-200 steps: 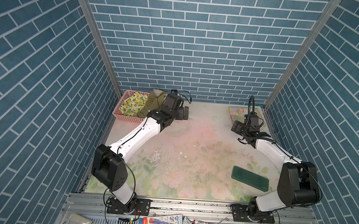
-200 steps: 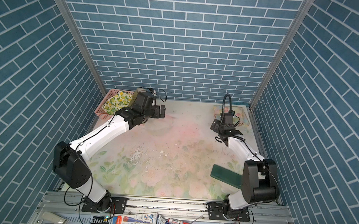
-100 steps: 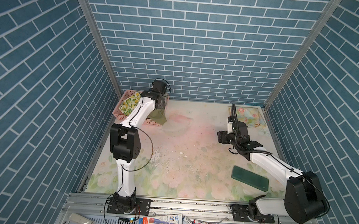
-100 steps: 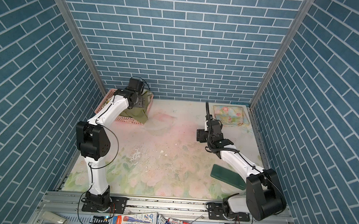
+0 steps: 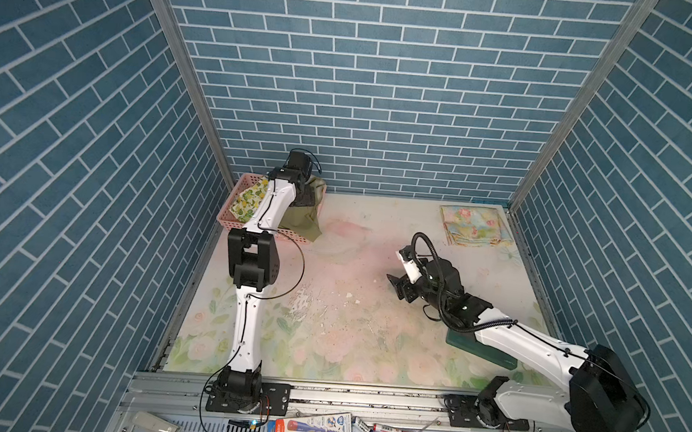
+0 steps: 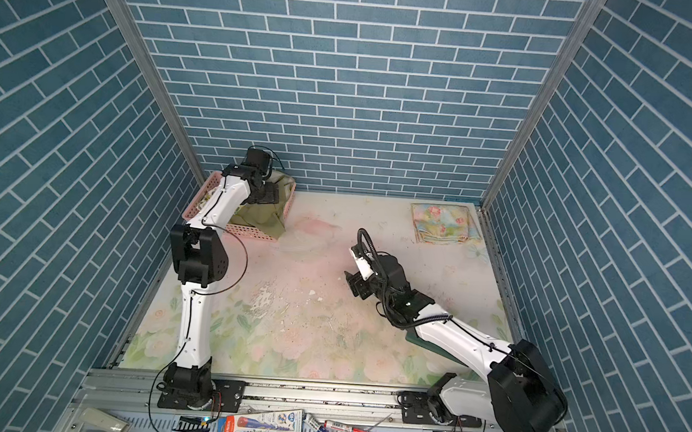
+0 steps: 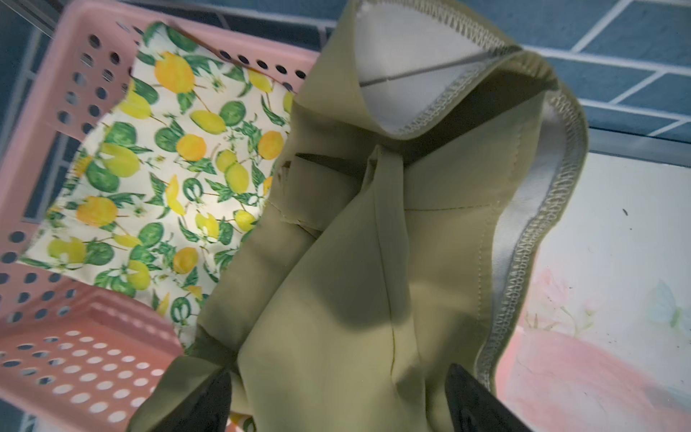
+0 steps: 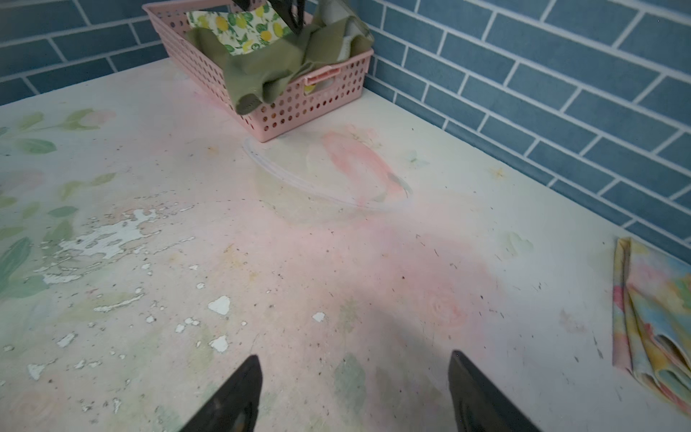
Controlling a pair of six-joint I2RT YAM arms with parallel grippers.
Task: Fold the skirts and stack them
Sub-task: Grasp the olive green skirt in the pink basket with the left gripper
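The plain olive skirt (image 5: 300, 222) hangs crumpled over the near right corner of the pink basket (image 5: 227, 217). My left gripper (image 7: 338, 370) is right above it, open, its fingers wide apart on either side of the olive cloth (image 7: 355, 262). The lemon-print skirt (image 7: 168, 187) lies inside the basket. At the far right of the table lies the pastel floral skirt (image 5: 475, 226), folded. My right gripper (image 5: 397, 281) hovers over the middle right of the table, open, with only bare tabletop between its fingers (image 8: 354, 355).
A dark green flat block (image 5: 493, 356) lies at the front right, partly under my right arm. The basket stands in the far left corner against the brick walls. Pens and a tube (image 5: 313, 425) lie on the front rail outside the table.
My left arm has swung from beside the basket to above it, over the olive skirt. My right gripper has drawn back from the floral skirt towards the table's middle.
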